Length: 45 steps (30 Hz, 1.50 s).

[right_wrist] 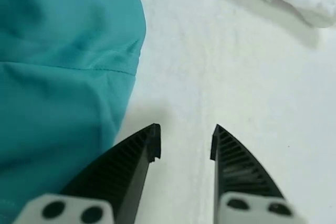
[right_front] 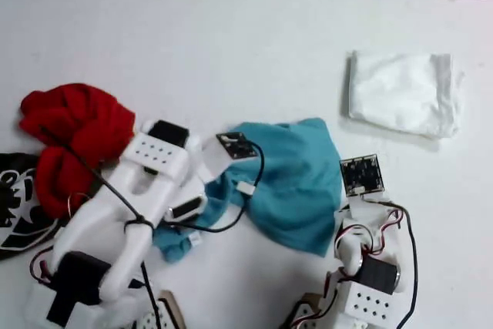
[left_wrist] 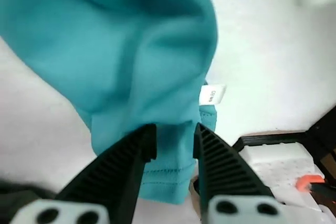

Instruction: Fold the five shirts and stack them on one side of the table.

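Observation:
A teal shirt (right_front: pixel 289 179) lies crumpled at the middle front of the table. One bunched part of it is drawn toward my left arm. In the left wrist view my left gripper (left_wrist: pixel 175 136) is open over the teal shirt (left_wrist: pixel 121 61) near its hem, with a small white tag (left_wrist: pixel 212 95) beside it. My right gripper (right_wrist: pixel 185 139) is open over bare table, just off the edge of the teal shirt (right_wrist: pixel 58 77). A folded white shirt (right_front: pixel 402 94) lies at the back right. A red shirt (right_front: pixel 73 136) and a black printed shirt (right_front: pixel 15 202) lie heaped at the left.
The white table (right_front: pixel 231 44) has free room across its back and middle. My left arm (right_front: pixel 131 206) lies over the front left and my right arm (right_front: pixel 370 267) stands at the front right. Cables trail near both bases. Dark floor runs behind the far edge.

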Motion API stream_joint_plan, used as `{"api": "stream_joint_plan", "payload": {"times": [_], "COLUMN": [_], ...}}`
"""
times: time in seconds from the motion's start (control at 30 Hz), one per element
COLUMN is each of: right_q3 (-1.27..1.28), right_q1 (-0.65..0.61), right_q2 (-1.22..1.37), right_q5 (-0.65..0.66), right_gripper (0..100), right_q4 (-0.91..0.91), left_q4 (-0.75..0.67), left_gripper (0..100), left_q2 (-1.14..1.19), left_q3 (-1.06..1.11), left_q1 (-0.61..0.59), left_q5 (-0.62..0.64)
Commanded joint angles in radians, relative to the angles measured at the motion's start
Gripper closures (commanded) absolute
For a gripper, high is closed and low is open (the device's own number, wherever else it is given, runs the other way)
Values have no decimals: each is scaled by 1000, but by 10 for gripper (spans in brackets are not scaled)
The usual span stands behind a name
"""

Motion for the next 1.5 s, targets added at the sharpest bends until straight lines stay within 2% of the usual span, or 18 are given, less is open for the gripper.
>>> {"api": "stream_joint_plan", "payload": {"times": [0.0, 0.13, 0.43, 0.5, 0.7, 0.77, 0.83, 0.87, 0.9, 1.1, 1.2, 1.37, 1.47], "right_q3": [11, 11, 11, 11, 11, 11, 11, 11, 11, 11, 11, 11, 11], "right_q1": [-2, -2, -4, -4, -4, -4, -4, -4, -4, -4, -4, -4, -4], "right_q2": [-15, -15, -15, -15, -15, -15, -15, -15, -15, -15, -15, -15, -15], "right_q5": [2, 2, 2, 2, 2, 2, 2, 2, 2, 2, 2, 2, 2], "right_gripper": [836, 836, 836, 836, 836, 836, 836, 836, 836, 836, 836, 836, 836], "right_q4": [-18, -18, -19, -19, -19, -19, -19, -19, -19, -19, -18, -18, -18], "left_q4": [-11, 20, 20, -46, -381, -454, -479, -476, -460, -273, -224, -215, -180], "left_gripper": [858, 861, 859, 858, 861, 865, 924, 975, 980, 973, 967, 843, 828], "left_q2": [32, 68, 74, 75, 77, 77, 77, 77, 77, 75, 75, 75, 71], "left_q3": [-2, -7, -12, 21, 122, 104, 58, 25, -7, -200, -262, -265, -275], "left_q1": [15, 18, 17, 11, -61, -114, -153, -166, -170, -147, -153, -196, -230], "left_q5": [3, -74, -80, -80, -68, -5, 54, 74, 87, 100, 97, 63, 55]}}
